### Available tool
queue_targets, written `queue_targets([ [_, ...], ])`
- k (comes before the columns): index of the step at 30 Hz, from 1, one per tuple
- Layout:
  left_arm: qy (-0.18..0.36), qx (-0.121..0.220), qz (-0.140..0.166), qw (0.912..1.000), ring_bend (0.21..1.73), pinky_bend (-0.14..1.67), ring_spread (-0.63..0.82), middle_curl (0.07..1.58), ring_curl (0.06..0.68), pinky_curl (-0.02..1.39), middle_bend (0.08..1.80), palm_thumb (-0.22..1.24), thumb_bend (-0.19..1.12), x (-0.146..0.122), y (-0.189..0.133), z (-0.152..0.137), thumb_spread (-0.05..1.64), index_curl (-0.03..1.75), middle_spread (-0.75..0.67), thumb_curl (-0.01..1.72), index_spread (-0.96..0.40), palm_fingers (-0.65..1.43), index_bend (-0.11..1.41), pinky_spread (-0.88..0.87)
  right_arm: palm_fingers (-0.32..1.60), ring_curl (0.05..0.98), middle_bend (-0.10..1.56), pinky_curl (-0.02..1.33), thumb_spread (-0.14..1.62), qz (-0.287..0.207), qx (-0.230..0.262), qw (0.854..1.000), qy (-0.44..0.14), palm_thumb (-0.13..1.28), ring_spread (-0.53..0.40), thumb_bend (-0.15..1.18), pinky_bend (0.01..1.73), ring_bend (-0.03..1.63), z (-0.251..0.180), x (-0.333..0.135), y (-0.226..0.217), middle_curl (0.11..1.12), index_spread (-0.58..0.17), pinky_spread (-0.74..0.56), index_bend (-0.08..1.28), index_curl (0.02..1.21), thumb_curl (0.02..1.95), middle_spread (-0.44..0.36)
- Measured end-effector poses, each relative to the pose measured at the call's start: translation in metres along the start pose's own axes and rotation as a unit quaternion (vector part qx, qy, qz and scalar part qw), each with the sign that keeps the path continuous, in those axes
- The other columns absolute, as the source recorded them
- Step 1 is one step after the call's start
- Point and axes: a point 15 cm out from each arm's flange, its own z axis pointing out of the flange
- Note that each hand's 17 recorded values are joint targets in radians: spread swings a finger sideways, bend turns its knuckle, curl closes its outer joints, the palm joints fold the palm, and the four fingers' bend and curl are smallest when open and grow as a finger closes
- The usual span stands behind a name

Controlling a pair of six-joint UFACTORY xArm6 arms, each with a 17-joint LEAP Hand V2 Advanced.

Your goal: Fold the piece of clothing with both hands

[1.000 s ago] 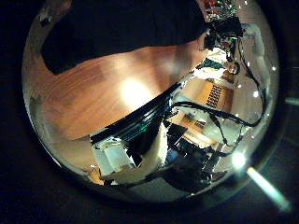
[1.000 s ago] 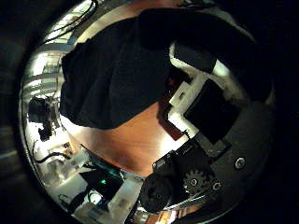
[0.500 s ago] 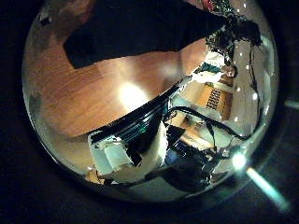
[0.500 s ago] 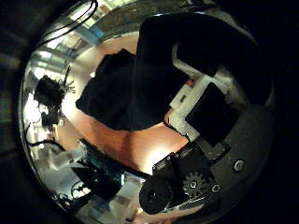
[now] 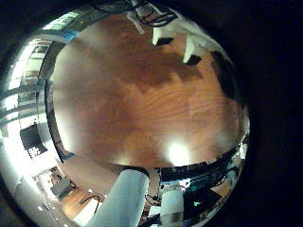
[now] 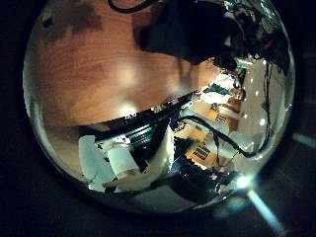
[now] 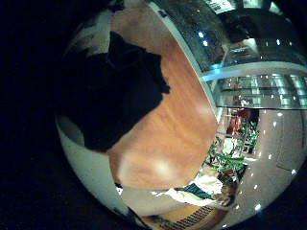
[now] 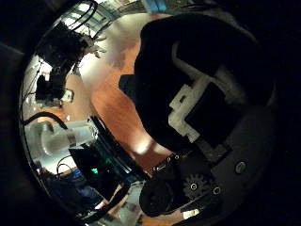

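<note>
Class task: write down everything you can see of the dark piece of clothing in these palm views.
The piece of clothing looks like dark, soft fabric, bunched with an uneven, lobed edge rather than lying flat. It lies partly over the wooden table. In the right thumb side view it fills the area at the right hand, whose white fingers lie against the cloth. The left thumb side view shows it far off across the table.

One piece of clothing [image 7: 120, 96] shows, a single dark garment (no second one appears in any view). One table [image 5: 133, 104] carries the scene, its top of wood. Two robot hands can be counted: the right robot hand [image 8: 193, 108], close before its own palm camera, and the left robot hand [image 8: 66, 47], seen farther off over the table.
</note>
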Motion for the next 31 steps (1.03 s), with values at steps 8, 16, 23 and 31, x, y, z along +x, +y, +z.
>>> queue_targets([
  [8, -0.004, 0.016, -0.013, 0.9998, 0.66, 0.37, 0.26, 0.31, 0.215, 0.34, 0.18, 0.15, -0.02, -0.001, 0.027, -0.005, 1.2, 0.4, 0.2, 0.27, -0.02, 0.19, 0.19, 0.33, -0.01, 0.605, 0.5, 0.73, 1.24, 0.025, 0.012, 1.0, -0.001, 0.77, -0.315, -0.02, 1.27, 1.23, -0.007, 0.031, 0.006, 0.62, -0.475, -0.31, 0.14, 0.66, 0.45, -0.286],
  [16, -0.009, 0.018, -0.022, 0.9996, 0.66, 0.37, 0.26, 0.31, 0.214, 0.33, 0.18, 0.15, -0.02, 0.02, 0.048, -0.017, 1.2, 0.4, 0.19, 0.27, -0.02, 0.2, 0.19, 0.32, -0.01, 0.444, 0.34, 0.62, 1.2, 0.072, 0.082, 0.994, -0.029, 0.78, -0.238, -0.01, 1.12, 0.97, -0.062, 0.088, 0.06, 0.48, -0.476, -0.07, 0.16, 0.48, 0.44, -0.235],
  [23, -0.017, 0.002, -0.024, 0.9996, 0.65, 0.38, 0.25, 0.32, 0.211, 0.34, 0.18, 0.16, -0.02, 0.037, 0.069, -0.034, 1.2, 0.4, 0.18, 0.27, -0.03, 0.21, 0.18, 0.31, 0.12, 0.389, 0.35, 0.55, 1.19, 0.128, 0.066, 0.989, -0.028, 0.82, -0.226, -0.01, 0.99, 0.91, -0.075, 0.139, 0.127, 0.45, -0.472, 0.03, 0.19, 0.43, 0.44, -0.217],
  [31, -0.03, -0.003, -0.035, 0.9989, 0.66, 0.39, 0.26, 0.31, 0.21, 0.34, 0.18, 0.16, -0.02, 0.036, 0.1, -0.045, 1.19, 0.4, 0.18, 0.28, -0.03, 0.2, 0.18, 0.31, 0.14, 0.339, 0.35, 0.47, 1.23, 0.16, -0.004, 0.986, -0.054, 0.8, -0.143, -0.02, 0.84, 0.82, -0.053, 0.157, 0.189, 0.42, -0.452, 0.16, 0.19, 0.4, 0.44, -0.18],
])
